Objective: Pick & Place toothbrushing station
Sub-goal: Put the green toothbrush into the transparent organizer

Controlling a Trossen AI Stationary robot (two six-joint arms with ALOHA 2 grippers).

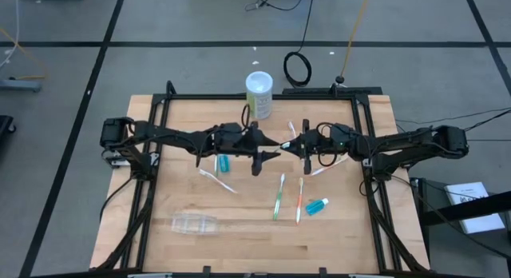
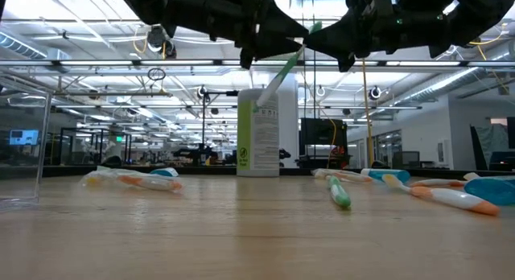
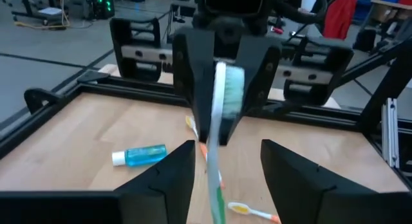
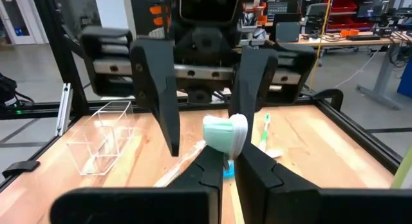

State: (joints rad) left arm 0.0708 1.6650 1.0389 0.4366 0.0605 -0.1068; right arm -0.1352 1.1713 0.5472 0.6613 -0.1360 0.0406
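Toothbrush [image 4: 225,135] with a white-and-green head sits pinched between the pressed-together fingers of the right gripper [image 1: 294,145], held in the air above the middle of the wooden table [image 1: 184,246], just in front of the white-and-green canister [image 1: 259,93]. Both dark arms reach level toward each other from opposite table edges, so the left gripper [image 1: 270,146] faces the right one nearly tip to tip. The left gripper's fingers [image 3: 164,179] are spread, one on either side of the toothbrush handle without gripping it. The low view shows the brush slanting down in front of the canister, which the high view shows beyond the arms. The right wrist view shows the clear plastic cup [image 4: 103,143] lying on its side well away from the canister. On the table beyond the grippers from the canister lie a green toothbrush [image 1: 279,196], an orange toothbrush [image 1: 299,200] and a teal tube [image 1: 317,206].
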